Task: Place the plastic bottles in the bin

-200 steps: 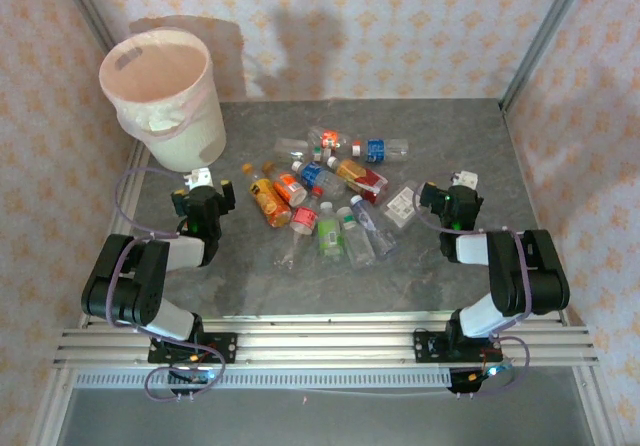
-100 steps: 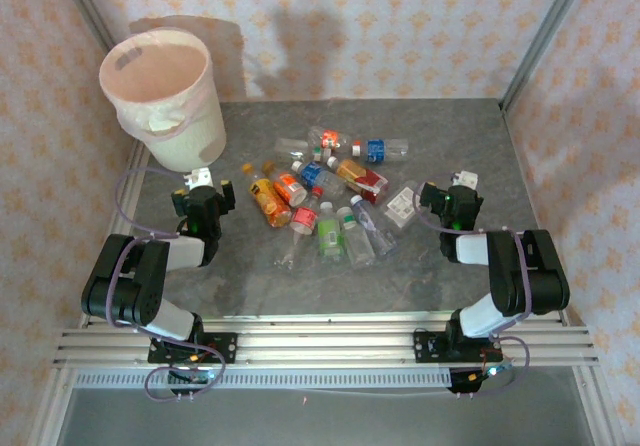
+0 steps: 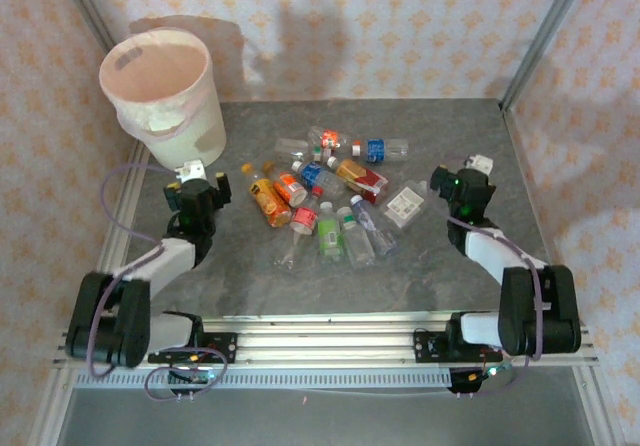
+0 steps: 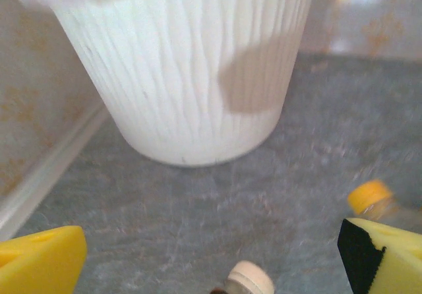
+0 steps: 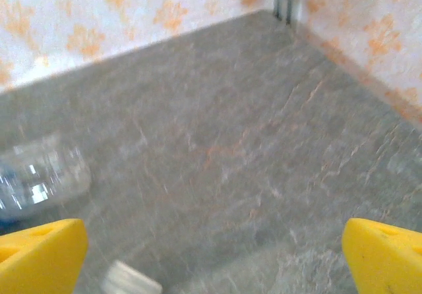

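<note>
Several small clear plastic bottles [image 3: 330,191] lie in a loose pile at the middle of the grey table, among them one with an orange label [image 3: 266,198], a green one [image 3: 329,236] and a blue one [image 3: 374,150]. The bin [image 3: 160,86], a white bucket with a pinkish liner, stands at the far left corner. My left gripper [image 3: 196,191] hovers open just in front of the bin [image 4: 191,76]; a white cap [image 4: 251,279] and an orange cap [image 4: 370,196] lie near its fingers. Open and empty, my right gripper [image 3: 462,186] hangs right of the pile, near a clear bottle [image 5: 39,175].
Patterned walls enclose the table on three sides, with metal posts [image 3: 540,31] at the back corners. The table's left edge rail [image 4: 46,172] runs close beside the bin. Bare grey table [image 5: 264,122] stretches ahead of the right gripper to the far right corner.
Both arms have risen a little. The left gripper moved up toward the bin; the right gripper moved up and slightly right. The bottles have not moved.
</note>
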